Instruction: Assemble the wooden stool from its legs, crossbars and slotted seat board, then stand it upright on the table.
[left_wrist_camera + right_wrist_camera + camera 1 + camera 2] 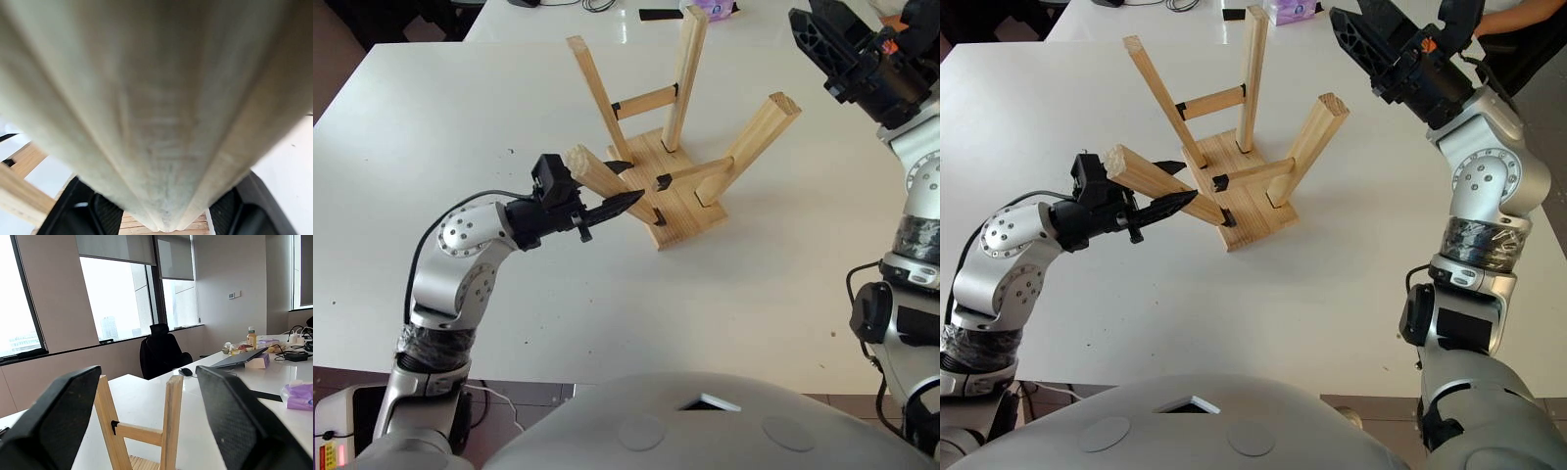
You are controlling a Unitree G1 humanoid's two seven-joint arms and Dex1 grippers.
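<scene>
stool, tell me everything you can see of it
The stool is pale bare wood, partly assembled and upside down: its seat board rests on the white table, four square legs splay upward, the far two joined by a crossbar, the near crossbar's black end hanging free. The left gripper has its fingers closed around the near left leg. Nothing else touches it.

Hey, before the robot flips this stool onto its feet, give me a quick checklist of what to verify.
1. Left gripper, jaws shut on the nearest leg: ok.
2. Right gripper open, empty, raised clear of the stool: ok.
3. Seat board resting on the table, underside up: ok.
4. Crossbars fully seated: not ok.
5. Stool standing upright: not ok.
</scene>
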